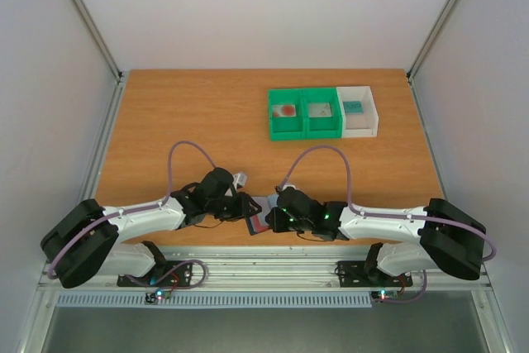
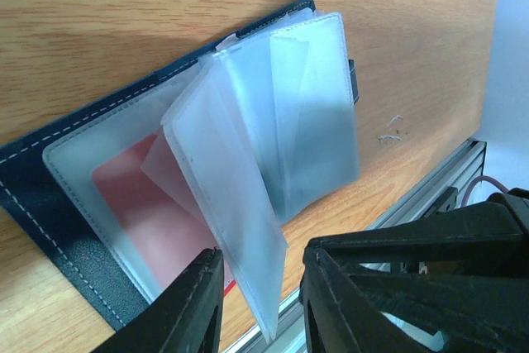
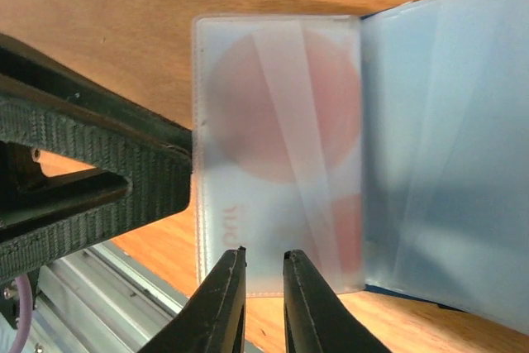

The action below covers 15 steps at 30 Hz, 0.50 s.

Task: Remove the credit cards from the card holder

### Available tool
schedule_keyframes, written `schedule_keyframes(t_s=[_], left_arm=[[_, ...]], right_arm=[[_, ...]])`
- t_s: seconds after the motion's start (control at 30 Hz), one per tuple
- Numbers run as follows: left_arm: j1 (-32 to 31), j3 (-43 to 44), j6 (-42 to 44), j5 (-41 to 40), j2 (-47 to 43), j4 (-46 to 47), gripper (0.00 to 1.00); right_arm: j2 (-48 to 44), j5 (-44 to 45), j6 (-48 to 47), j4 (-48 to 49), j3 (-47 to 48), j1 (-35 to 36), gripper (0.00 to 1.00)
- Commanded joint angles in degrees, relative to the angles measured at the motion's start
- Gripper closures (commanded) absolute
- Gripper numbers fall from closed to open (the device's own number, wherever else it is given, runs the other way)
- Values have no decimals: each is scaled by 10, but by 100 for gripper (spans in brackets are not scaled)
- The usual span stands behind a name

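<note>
Nearest, my left pincer [image 2: 263, 254] stood apart around a clear sleeve [image 2: 240, 229]. My right pincer [image 3: 263, 255] sat nearly together at the sleeved red card [image 3: 281, 113], grip unclear. Beyond, the holder [image 1: 259, 216] lay open at the surface's [image 1: 207, 113] near edge.

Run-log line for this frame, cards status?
card holder: lying open | credit card: in sleeve | left claw: open at loose sleeves | right claw: nearly closed at sleeve edge, grip unclear

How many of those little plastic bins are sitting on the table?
3, in a row at the far right of the table: the left green bin, the middle green bin touching it, and the white bin at the right end. None looks hidden.
</note>
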Motion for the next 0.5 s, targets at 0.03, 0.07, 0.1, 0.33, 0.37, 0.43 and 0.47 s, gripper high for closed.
schedule_keyframes(t_s=[0.03, 0.07, 0.1, 0.33, 0.37, 0.43, 0.47], left_arm=[[-3, 14, 5, -7, 0, 9, 70], [-3, 14, 5, -7, 0, 9, 69], [-3, 15, 5, -8, 0, 9, 68], [-3, 17, 4, -10, 2, 8, 62], [-4, 17, 4, -12, 3, 8, 62], [-3, 16, 4, -13, 6, 10, 62], [-3, 15, 4, -13, 7, 12, 62]], right_arm=[[-18, 46, -5, -25, 2, 0, 87], [-17, 51, -6, -27, 2, 1, 88], [-16, 54, -8, -27, 3, 0, 88], [10, 71, -18, -13, 4, -2, 80], [14, 71, -19, -8, 4, -3, 77], [28, 68, -20, 3, 3, -5, 75], [34, 66, -20, 8, 2, -6, 75]])
